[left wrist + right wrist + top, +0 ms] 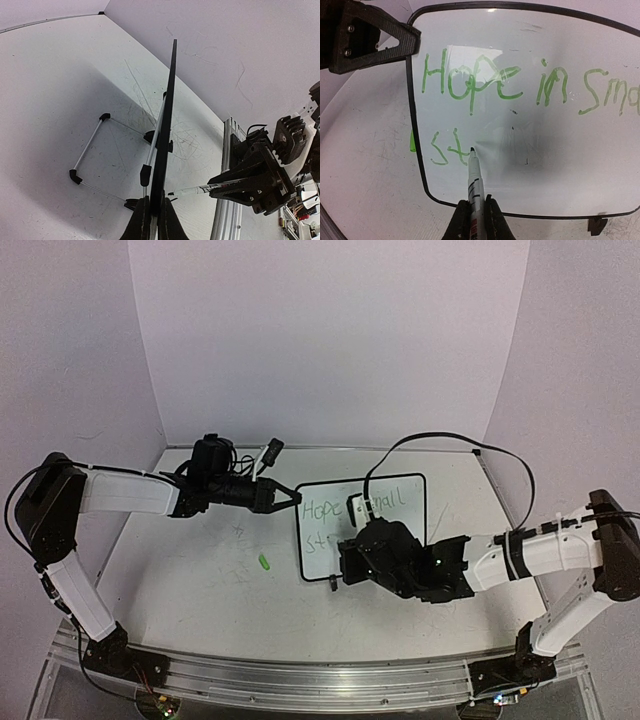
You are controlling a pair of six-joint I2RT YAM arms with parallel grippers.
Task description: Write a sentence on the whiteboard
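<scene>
Clenched on the marker (475, 185), the right gripper (472, 222) sets its tip on the whiteboard (555, 160) just right of "st" (the sentence's (470, 85) second line, near the lower-left corner). The left gripper (152, 217) clamps the board's left edge.

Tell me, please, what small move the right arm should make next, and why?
Probably the right gripper should draw its marker a little onward along the second line to start the next letter: the tip sits at the whiteboard just after the green "st", and the left gripper clamps the board's edge.
</scene>
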